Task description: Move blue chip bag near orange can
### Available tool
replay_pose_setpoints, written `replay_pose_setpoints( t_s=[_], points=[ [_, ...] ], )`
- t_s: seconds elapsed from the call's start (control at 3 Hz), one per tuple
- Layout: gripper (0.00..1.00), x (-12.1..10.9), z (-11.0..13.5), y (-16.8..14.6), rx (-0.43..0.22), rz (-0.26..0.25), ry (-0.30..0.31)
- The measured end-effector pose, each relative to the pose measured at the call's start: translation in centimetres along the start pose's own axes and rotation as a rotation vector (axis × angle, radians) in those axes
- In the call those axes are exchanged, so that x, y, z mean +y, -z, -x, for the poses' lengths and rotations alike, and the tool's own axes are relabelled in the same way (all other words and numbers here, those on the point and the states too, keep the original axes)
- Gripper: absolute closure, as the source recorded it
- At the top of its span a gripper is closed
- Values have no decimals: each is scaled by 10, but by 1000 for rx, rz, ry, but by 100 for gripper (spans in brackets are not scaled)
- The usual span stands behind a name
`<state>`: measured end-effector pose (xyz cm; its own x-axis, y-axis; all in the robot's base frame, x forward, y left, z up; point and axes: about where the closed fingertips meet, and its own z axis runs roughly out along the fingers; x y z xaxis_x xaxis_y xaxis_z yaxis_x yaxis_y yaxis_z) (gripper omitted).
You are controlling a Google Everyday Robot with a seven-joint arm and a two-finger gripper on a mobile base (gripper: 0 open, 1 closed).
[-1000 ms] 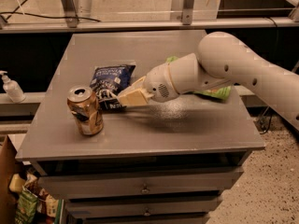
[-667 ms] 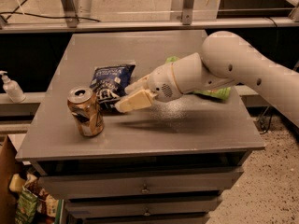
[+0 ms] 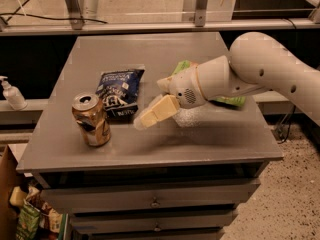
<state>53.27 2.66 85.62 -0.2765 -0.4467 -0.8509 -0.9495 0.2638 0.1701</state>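
Orange can [image 3: 91, 120]: stands upright near the front left corner of the grey table [image 3: 150, 49], dented, its silver top open to the camera
Blue chip bag [image 3: 119, 91]: lies flat on the table just behind and to the right of the orange can, its near left corner close to the can's top; whether the two touch cannot be told
Gripper [image 3: 150, 116]: to the right of the orange can and at about the can's height, low over the table, with its cream tip just beside the bag's near right corner
Gripper's hold: it is fully open; the bag rests on the table, not lifted
Arm [image 3: 260, 69]: white, reaches in from the right toward the orange can
Light-green snack bag [image 3: 234, 102]: well to the right of the orange can, mostly hidden behind the arm
White pump bottle [image 3: 11, 93]: left of the orange can, off the table on a lower ledge
Drawers [image 3: 155, 202]: below the orange can, in the front of the table
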Motion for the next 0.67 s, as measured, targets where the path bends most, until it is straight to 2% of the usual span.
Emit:
replay_pose_setpoints(
  t_s=[0.67],
  points=[
    [0, -29, -39, 87, -39, -174, -41]
  ],
)
